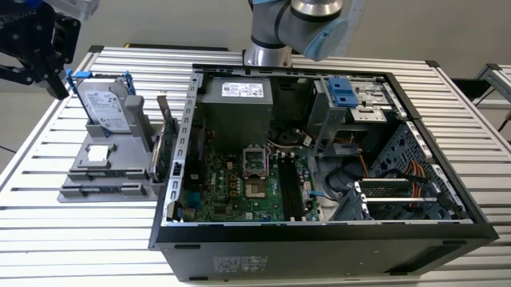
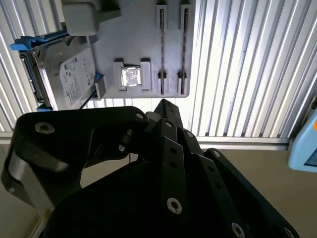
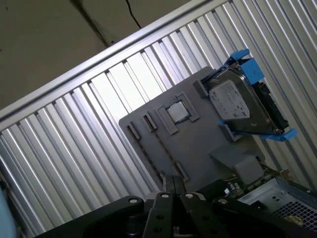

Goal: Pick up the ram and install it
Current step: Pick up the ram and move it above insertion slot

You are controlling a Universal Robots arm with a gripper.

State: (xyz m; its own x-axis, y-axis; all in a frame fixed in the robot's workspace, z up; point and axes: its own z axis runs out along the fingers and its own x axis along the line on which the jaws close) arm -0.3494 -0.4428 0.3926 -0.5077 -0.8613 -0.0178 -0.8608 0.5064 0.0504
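Open computer case [image 1: 319,248] sits on the slatted tabletop [image 1: 72,239], filling the centre and right of the exterior view. Motherboard [image 1: 239,179] lies flat inside it. Parts holder [image 1: 119,164] sits just beside the case, at frame left. Hard drive [image 1: 104,104] stands in the holder's far end. Hand [image 1: 40,75] hangs at upper left of frame, near the drive.

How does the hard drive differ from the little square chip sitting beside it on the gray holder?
The hard drive is much larger than the chip. The hard drive is oblong and stands on edge, leaning, while the chip is square and lies flat in a shallow recess. The hard drive wears a blue bracket; the chip has none. Both are silvery and rest on the gray holder.
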